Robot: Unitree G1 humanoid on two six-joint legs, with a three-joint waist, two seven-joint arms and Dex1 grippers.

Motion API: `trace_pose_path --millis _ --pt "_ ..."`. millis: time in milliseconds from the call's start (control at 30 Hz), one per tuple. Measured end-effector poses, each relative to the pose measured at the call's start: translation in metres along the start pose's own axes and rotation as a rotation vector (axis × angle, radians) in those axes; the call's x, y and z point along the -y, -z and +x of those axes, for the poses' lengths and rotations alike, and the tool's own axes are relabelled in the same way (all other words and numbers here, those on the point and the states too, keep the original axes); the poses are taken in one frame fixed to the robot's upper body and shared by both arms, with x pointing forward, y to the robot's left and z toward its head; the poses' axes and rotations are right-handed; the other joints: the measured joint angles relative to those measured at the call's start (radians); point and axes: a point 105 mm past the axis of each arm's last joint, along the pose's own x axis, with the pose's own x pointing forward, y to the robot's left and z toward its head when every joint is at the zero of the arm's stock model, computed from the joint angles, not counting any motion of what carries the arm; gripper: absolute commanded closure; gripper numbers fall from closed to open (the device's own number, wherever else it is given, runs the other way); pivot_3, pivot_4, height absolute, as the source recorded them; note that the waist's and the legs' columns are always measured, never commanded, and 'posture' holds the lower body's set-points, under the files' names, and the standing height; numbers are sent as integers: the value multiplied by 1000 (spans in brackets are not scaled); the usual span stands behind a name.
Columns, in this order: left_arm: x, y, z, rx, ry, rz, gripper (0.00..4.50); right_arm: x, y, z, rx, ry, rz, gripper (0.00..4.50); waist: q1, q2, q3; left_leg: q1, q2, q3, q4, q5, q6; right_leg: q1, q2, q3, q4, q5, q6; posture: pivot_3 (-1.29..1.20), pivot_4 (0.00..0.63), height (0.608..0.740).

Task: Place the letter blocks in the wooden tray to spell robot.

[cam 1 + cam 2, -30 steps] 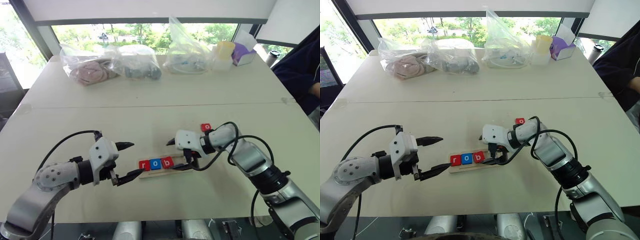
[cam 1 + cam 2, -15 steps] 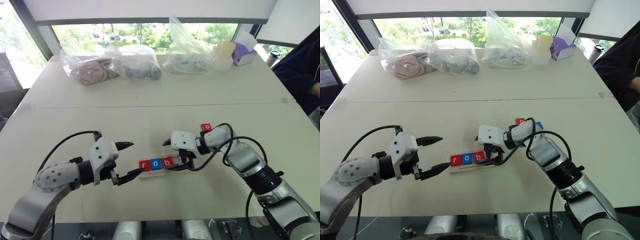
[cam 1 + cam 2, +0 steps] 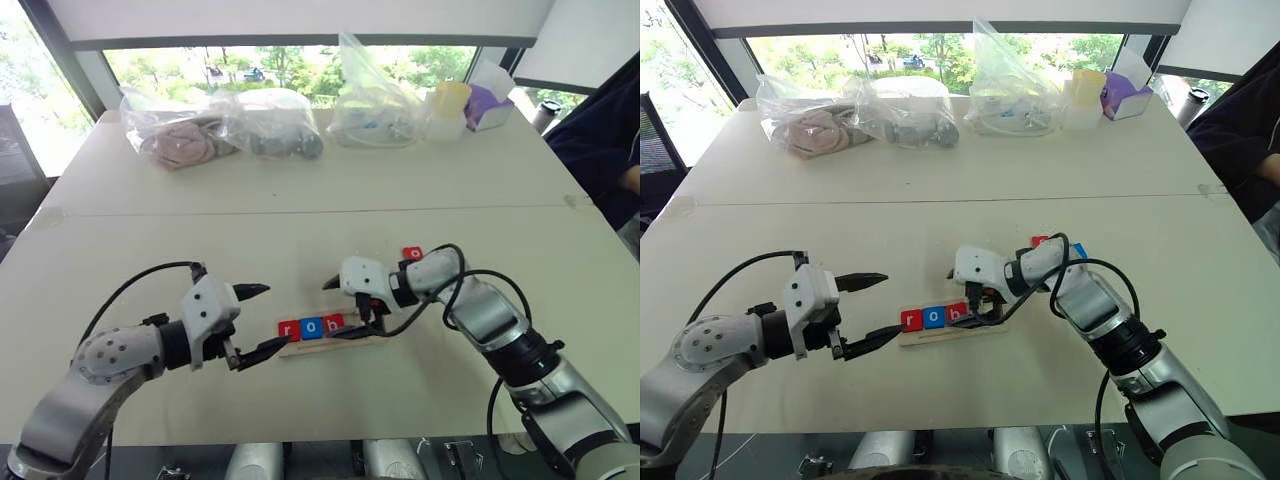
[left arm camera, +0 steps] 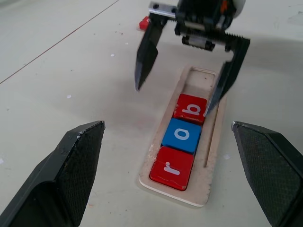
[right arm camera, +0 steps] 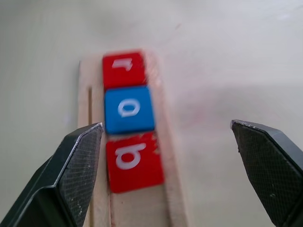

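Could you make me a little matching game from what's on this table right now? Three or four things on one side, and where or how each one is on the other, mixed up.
Things:
1. r block
2. blue o block
3. b block
4. right tool

Place or state:
A. middle of the three blocks in the wooden tray
B. open, hanging over the tray with nothing in it
C. red, at the tray's end nearest the left tool
D. red, last of the three, next to the unfilled part of the slot

Pairs: 1-C, 2-A, 3-D, 4-B
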Motion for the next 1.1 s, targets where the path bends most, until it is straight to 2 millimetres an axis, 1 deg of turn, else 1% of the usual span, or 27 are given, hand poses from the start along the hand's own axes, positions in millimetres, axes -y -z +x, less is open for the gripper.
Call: trace_pose_path --millis 67,133,200,300,400,533,733,900,1000,1100 --pt "0 1 0 -2 -2 0 0 18 -7 -20 25 133 39 73 1 0 0 -1 0 0 0 0 0 0 -1 0 0 0 0 0 150 740" --pt "-1 2 0 -3 -5 -3 0 37 -6 -39 25 299 98 73 0 0 0 -2 0 0 0 0 0 -2 -1 0 -1 0 0 0 150 740" --pt "-1 2 1 0 -4 -3 0 49 2 -50 12 433 175 73 0 0 0 -4 0 0 0 0 0 -4 -1 0 0 0 0 0 150 740" --pt "-2 2 4 13 1 -7 0 60 20 -58 -22 600 308 73 -1 0 0 -10 0 0 0 0 0 -11 -1 0 1 1 -1 0 150 740" --pt "-5 -2 8 29 8 9 0 64 36 -60 -59 708 411 73 -2 0 0 -11 0 0 0 0 -1 -13 0 0 1 1 0 0 150 740" --pt "-7 -2 13 34 23 15 0 65 45 -54 -81 792 511 73 -5 0 0 -11 0 0 0 0 0 -13 2 0 2 1 0 0 150 740" --pt "-8 -1 13 33 24 16 0 70 51 -57 -102 900 543 73 -5 0 0 -11 0 1 0 0 0 -13 2 0 2 1 0 0 150 740" --pt "-8 0 13 33 25 15 0 70 65 -63 -143 957 572 73 -5 0 0 -11 0 1 0 1 0 -13 3 0 2 1 0 0 150 740" --pt "-8 1 13 32 24 13 0 70 71 -71 -154 996 606 73 -5 0 0 -11 0 1 0 1 0 -13 3 0 2 1 1 0 150 740" --pt "-8 1 13 32 24 13 0 67 79 -74 -178 1012 652 73 -5 0 0 -11 0 1 0 1 0 -13 3 0 2 2 1 0 150 740"
